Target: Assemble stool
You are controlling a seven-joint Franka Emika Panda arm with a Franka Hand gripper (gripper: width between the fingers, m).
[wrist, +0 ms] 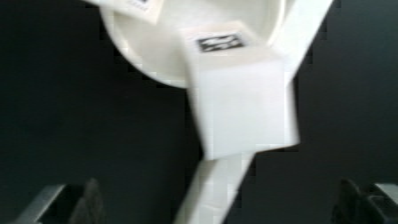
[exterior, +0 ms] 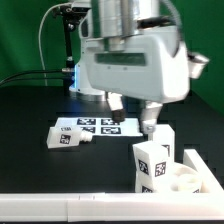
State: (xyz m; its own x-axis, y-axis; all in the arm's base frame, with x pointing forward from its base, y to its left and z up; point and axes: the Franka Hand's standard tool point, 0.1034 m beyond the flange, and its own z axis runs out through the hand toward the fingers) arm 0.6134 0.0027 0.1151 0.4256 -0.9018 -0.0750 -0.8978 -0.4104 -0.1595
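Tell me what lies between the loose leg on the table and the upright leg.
Only bare black table, in the exterior view, separates the loose leg from the upright leg; the marker board sits just beyond that stretch.

The arm (exterior: 125, 60) hangs from above, its claw (exterior: 133, 110) pointing down with fingers (wrist: 68, 205) spread wide apart

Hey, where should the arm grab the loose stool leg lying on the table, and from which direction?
Probably from straight above, with the jaws closing across the middle of the loose leg. It lies flat on the black table, so its two long sides are exposed and its top faces up. Stay off the end nearest the marker board, where room looks tight.
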